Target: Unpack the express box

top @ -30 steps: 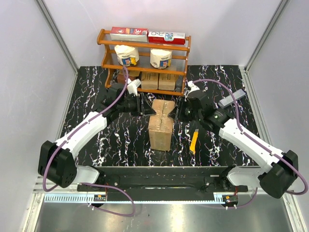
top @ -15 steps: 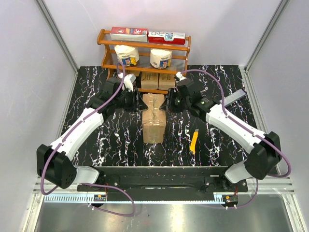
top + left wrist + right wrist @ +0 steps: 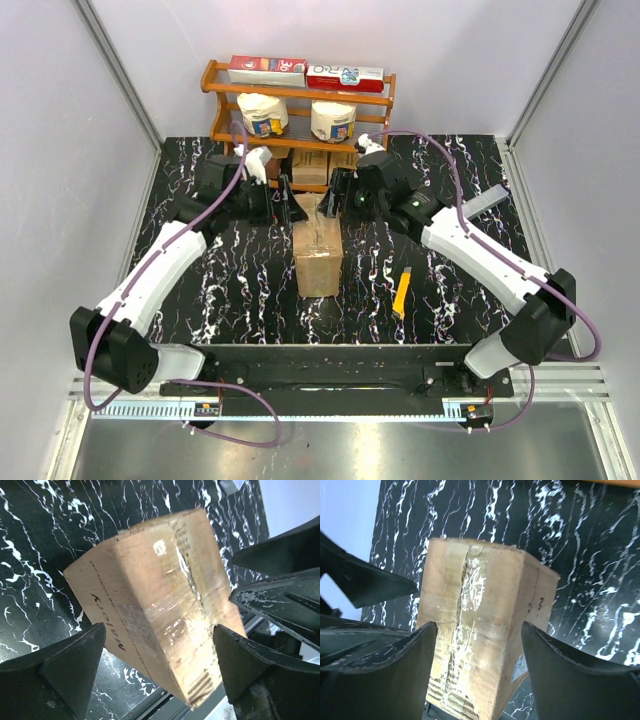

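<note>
Both pincers are spread wide open and hold nothing. The left pincer (image 3: pixel 289 204) and the right pincer (image 3: pixel 336 196) hang face to face, close together, over the far end of the large brown cardboard express box (image 3: pixel 319 262). In each wrist view the dark fingers (image 3: pixel 65 670) stand on either side of the box top, and no contact with it can be made out.

The box stands in the middle of the black, white-veined marble-pattern table (image 3: pixel 190 290). A crinkled clear tape seam (image 3: pixel 470 595) runs along its top and looks ragged down the middle, perhaps slit, though that is not certain. The flaps lie shut and nothing has come out, so the task seems to be at an early stage. Parting the flaps and lifting out the contents remain.

Beside the box on the right lies a yellow-handled utility knife (image 3: pixel 401 293). Farther right is a flat grey object (image 3: pixel 480 205). Just behind the box stands a wooden shelf rack (image 3: pixel 298 97) with red-and-white packets on top, white tubs in the middle and small brown cartons (image 3: pixel 310 168) below. The rack crowds both pincers from behind.
</note>
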Robot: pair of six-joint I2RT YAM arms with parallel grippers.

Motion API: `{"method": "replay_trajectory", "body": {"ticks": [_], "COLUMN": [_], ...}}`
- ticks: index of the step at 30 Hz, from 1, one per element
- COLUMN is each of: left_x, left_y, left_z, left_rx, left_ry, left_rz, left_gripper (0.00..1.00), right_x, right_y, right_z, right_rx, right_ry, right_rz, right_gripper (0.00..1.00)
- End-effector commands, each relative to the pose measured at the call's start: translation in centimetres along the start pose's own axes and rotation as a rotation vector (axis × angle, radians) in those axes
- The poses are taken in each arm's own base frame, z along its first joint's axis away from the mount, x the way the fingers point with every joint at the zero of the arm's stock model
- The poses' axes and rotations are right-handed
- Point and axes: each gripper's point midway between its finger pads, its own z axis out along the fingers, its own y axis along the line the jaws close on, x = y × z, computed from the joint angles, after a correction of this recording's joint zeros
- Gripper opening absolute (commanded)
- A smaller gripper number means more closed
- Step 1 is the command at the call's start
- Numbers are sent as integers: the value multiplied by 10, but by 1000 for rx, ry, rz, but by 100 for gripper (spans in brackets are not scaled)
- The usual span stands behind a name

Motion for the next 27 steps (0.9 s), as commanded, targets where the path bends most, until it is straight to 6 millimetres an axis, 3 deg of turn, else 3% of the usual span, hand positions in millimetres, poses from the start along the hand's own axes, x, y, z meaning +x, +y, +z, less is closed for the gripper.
{"method": "replay_trajectory", "body": {"ticks": [1,5,7,10,13,19,22,27], "left_x": [-47,-64,-64,-65,-61,-55,-54,-48], "left_y": [-27,-31,-38,-49,-57,-58,-53,-49], "left_z": [-47,-73,-78,-85,-86,-81,-77,-73], "left_rx": [6,-44,-16,25,74,110,94,92], "left_ry": [-173,-277,-284,-297,-289,-290,-286,-267], "left_rz": [122,169,200,234,247,236,219,201], "left_gripper": [99,99,99,99,99,99,99,99], "right_x": [-43,-14,19,70,106,147,163,166], "right_y": [-20,-81,-119,-160,-180,-208,-221,-229], "right_z": [-45,-52,-56,-60,-60,-48,-40,-28], "right_rx": [146,361,514,669,728,792,791,778], "right_ry": [-168,-106,-22,99,177,271,300,292], "right_rz": [-40,54,61,96,132,150,173,169], "right_gripper": [77,74,71,66,61,58,57,53]}}
